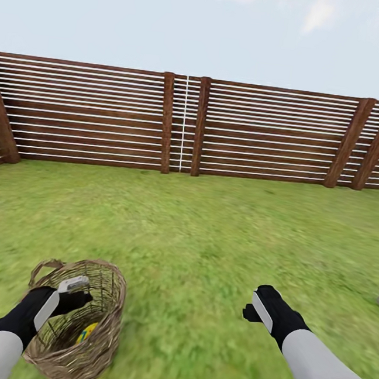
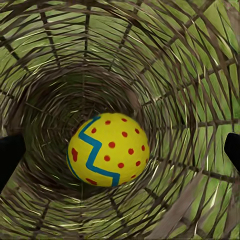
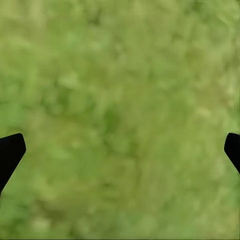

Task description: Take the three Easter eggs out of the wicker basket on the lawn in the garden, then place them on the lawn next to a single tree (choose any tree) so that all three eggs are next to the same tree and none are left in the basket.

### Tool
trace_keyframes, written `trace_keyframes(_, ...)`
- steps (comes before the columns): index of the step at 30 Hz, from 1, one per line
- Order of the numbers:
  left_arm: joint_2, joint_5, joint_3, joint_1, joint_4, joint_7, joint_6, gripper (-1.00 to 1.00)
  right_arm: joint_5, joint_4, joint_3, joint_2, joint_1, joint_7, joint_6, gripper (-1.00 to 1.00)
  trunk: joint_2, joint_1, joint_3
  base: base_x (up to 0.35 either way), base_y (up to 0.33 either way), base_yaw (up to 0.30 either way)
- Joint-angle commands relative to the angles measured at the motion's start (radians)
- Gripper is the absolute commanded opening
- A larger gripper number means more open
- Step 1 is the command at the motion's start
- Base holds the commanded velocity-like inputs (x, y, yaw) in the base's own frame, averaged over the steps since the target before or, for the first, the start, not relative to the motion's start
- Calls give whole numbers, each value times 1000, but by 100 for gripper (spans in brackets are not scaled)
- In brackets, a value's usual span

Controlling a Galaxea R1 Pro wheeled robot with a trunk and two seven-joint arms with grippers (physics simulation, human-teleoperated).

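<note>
Left gripper (image 2: 120,145) spread above egg (image 2: 108,149), seemingly deep in basket (image 1: 88,325).

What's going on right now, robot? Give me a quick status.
Left gripper open inside wicker basket, over one dotted egg. Right gripper open, empty, above lawn. Nothing blocking.

The left gripper (image 2: 120,150) hung spread inside the basket (image 1: 109,298), its woven walls closing in on every side of the lone egg (image 2: 108,149) at the bottom. The right gripper (image 3: 120,152) hovered over open lawn (image 1: 207,238), the fence (image 1: 179,123) well beyond.
</note>
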Motion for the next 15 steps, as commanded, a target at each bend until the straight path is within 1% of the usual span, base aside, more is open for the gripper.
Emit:
trace_keyframes(1,-1,1,5,0,-3,-2,5,100,-10,-1,8,-1,-1,-8,4,100,-1,1,-5,126,0,0)
trace_keyframes(15,2,3,6,0,-7,1,4,100,-10,0,9,2,-1,-8,3,100,-4,7,-59,6,0,0)
